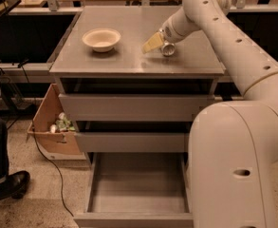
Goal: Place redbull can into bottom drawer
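I'm watching the arm [233,46] reaching across the worktop [129,63], with the hand [152,42] hanging low over the near part, just right of the middle, just beside the can [168,49] and on its left. The hand is mostly open and starting to close; I cannot tell from here whether it is touching the can. The can is sitting on the worktop, well apart from the bowl [101,39], and it seems to be lying on its side with a shiny round end facing me.

I'm judging the can to be light and stiff, but thin-walled, so a hard squeeze is likely to dent it. Its metal skin is looking smooth and slippery, and lying down it is liable to roll away from a nudge. The sensible place to take hold is across the middle of its body, on the curved sides, not on the ends.

Counting: one can, one bowl, one hand. Three drawers are facing me. The bottom drawer [138,184] is standing pulled out, its bare floor showing, and nothing is lying in it that I can see. The two upper drawers [134,107] are partly open, with dark gaps showing above their fronts. One cardboard box [50,125] is resting on the floor to the left of the cabinet.
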Tool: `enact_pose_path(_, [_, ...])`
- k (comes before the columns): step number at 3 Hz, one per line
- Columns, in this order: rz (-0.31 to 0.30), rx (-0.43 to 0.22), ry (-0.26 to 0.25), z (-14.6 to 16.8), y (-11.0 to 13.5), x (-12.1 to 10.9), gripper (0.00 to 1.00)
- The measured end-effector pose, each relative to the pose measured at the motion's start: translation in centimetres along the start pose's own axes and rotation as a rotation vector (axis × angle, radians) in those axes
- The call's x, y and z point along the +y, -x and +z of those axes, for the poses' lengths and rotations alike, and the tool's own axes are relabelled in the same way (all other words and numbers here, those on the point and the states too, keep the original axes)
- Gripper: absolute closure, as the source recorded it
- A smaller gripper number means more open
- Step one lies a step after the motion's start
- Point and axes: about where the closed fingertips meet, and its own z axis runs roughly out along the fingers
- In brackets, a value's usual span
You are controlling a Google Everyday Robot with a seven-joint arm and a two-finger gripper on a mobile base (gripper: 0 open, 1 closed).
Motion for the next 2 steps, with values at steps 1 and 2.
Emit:
enact_pose_path(1, [0.015, -0.010, -0.032, 0.39, -0.49, -0.65, 0.50])
enact_pose_path(2, [0.006, -0.022, -0.041, -0.29, -0.66, -0.50, 0.73])
